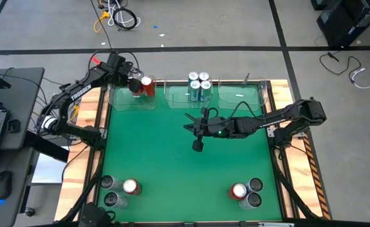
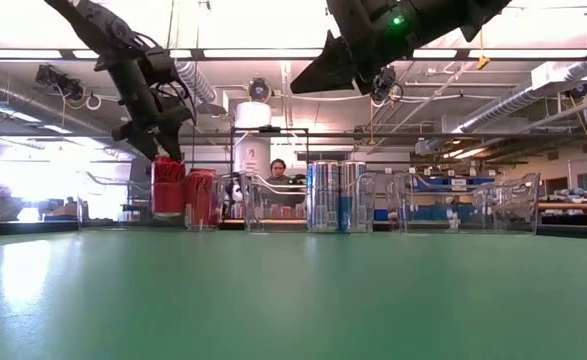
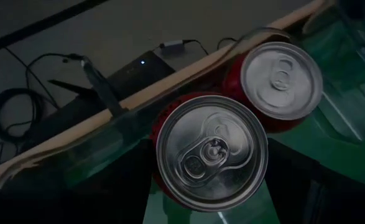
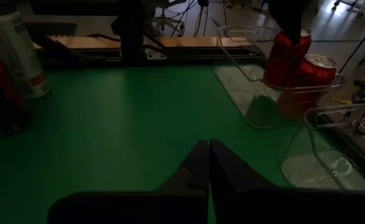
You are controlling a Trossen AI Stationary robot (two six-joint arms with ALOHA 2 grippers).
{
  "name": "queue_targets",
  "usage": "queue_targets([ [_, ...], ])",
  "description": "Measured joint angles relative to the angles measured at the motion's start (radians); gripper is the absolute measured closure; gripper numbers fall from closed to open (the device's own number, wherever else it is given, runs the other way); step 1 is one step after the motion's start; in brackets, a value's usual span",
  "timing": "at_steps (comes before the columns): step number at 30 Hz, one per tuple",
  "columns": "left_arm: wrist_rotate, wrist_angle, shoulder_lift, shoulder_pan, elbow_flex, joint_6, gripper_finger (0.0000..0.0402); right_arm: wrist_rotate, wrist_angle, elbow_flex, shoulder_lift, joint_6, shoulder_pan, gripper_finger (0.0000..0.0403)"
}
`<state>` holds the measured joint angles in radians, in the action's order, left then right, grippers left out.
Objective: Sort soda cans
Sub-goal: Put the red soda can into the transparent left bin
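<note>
My left gripper (image 1: 136, 85) is over the left clear bin (image 1: 125, 101) at the table's far edge, shut on a red soda can (image 3: 212, 152). A second red can (image 3: 281, 78) stands upright in that bin right beside it. The middle bin (image 1: 175, 98) holds four blue-and-white cans (image 1: 199, 88), standing upright. My right gripper (image 4: 208, 146) hangs shut above the middle of the green table with nothing in it. More cans stand in two groups near the front edge. My left gripper pinches the red can between its two fingers by the upper part of its side wall (image 4: 286, 43). It comes slanting down from the table's left and far side. The can is about upright, top up, inside the left bin. I cannot tell whether its base rests on the bin floor.
The right clear bin (image 1: 241, 94) has no cans in it. One red and two dark cans (image 1: 118, 189) stand front left, and one red and two dark cans (image 1: 248, 192) stand front right. A wooden rim (image 1: 87, 164) borders the table. A person shows far behind it.
</note>
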<state>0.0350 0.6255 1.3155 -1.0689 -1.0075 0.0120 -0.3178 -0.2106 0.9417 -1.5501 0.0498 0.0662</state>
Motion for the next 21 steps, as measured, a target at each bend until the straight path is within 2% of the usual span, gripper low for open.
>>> queue_targets([
  [9,-0.004,-0.03,0.005,-0.001,0.032,0.026,0.0147,0.0,-0.014,0.0,0.001,0.0,0.0,0.0402],
  [21,0.012,-0.069,0.082,-0.001,0.028,0.052,0.0143,0.001,-0.014,0.0,0.001,0.0,0.0,0.0402],
])
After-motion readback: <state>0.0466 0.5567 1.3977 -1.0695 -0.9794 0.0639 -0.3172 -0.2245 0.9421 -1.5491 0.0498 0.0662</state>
